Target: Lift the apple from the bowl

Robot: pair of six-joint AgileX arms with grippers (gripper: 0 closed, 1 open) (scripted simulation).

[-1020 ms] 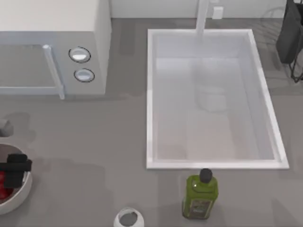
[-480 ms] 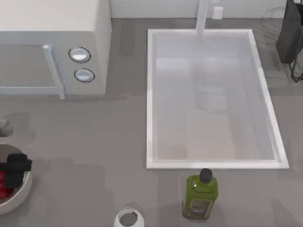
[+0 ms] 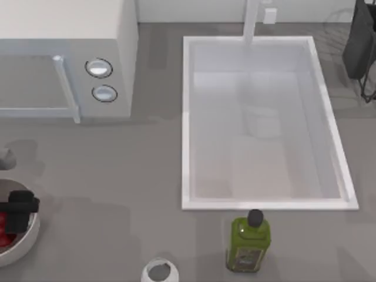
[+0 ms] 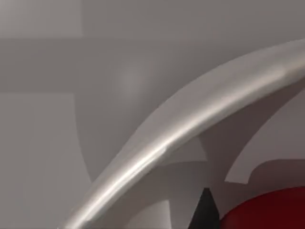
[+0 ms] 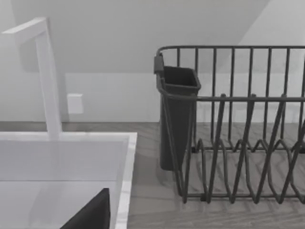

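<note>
The white bowl [image 3: 28, 239] sits at the table's far left edge, cut off by the top view's border. The red apple [image 3: 4, 229] lies inside it. My left gripper [image 3: 19, 214] hangs low over the bowl, right above the apple and covering most of it. In the left wrist view the bowl's thick rim [image 4: 190, 126] arcs across close up. Just inside that rim is the apple [image 4: 271, 210], with a dark part of the gripper touching or nearly touching its side. My right arm is parked by the sink's far side.
A microwave [image 3: 64, 59] stands at the back left and a white sink [image 3: 261, 123] with a faucet [image 3: 251, 20] fills the middle right. A green bottle [image 3: 248, 242] and a small grey-centred cup [image 3: 159, 271] stand at the front. A dark dish rack [image 5: 238, 129] is back right.
My left gripper's dark outline over the apple has shrunk very slightly. The bowl, apple and everything else stay where they were.
</note>
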